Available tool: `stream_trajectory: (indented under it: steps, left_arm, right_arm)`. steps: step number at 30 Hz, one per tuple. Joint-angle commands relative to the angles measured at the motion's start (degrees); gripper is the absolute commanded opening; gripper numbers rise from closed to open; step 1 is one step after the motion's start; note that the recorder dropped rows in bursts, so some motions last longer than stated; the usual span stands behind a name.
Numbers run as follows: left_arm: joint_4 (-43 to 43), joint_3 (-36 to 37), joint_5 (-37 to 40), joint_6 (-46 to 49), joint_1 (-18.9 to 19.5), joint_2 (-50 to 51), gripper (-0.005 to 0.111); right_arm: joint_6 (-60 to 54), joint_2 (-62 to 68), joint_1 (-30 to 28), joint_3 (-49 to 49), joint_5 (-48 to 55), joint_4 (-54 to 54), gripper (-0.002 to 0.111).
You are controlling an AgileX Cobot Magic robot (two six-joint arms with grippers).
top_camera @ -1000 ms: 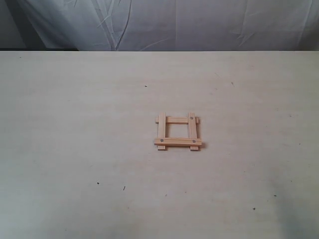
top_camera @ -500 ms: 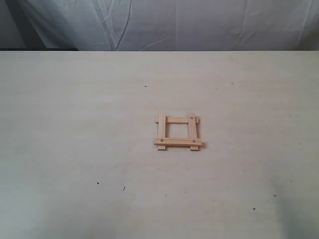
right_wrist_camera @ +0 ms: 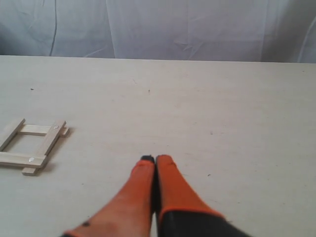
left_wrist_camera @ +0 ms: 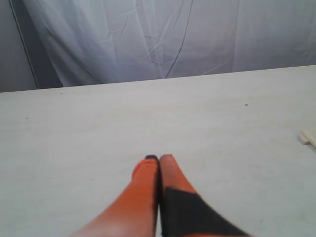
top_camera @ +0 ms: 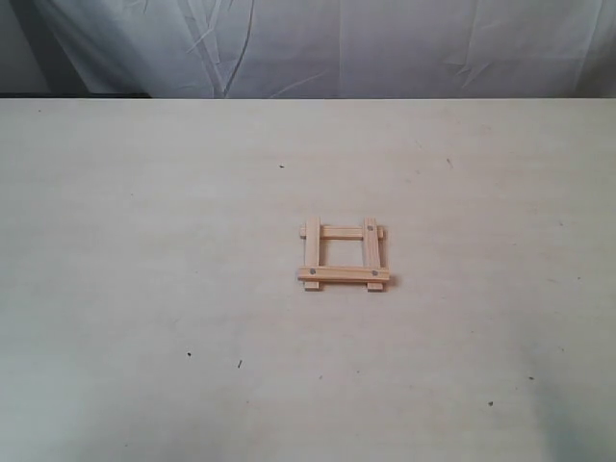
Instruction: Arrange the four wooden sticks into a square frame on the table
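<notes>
Four pale wooden sticks lie as a small square frame (top_camera: 344,254) near the middle of the cream table (top_camera: 144,241), ends overlapping and sticking out a little at the corners. The right wrist view shows the same frame (right_wrist_camera: 32,146) lying well apart from my right gripper (right_wrist_camera: 155,158), whose orange fingers are pressed together with nothing between them. My left gripper (left_wrist_camera: 158,157) is likewise shut and empty over bare tabletop; only one stick end (left_wrist_camera: 308,138) shows at that view's edge. Neither arm appears in the exterior view.
A white wrinkled cloth backdrop (top_camera: 318,48) hangs behind the table's far edge. A few tiny dark specks (top_camera: 240,363) dot the tabletop around the frame.
</notes>
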Motion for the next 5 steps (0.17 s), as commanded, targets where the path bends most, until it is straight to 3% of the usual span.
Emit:
stream_trajectory:
  steps: [1,5]
  left_arm:
    - [0.0,0.3,-0.6,-0.2,0.2,-0.3,0.000]
    - [0.0,0.3,-0.6,-0.2,0.2,-0.3,0.000]
  right_arm:
    - [0.0,-0.3,-0.3,0.1,-0.8,0.4,0.001]
    - [0.0,-0.3,-0.3,0.1,-0.8,0.4,0.001]
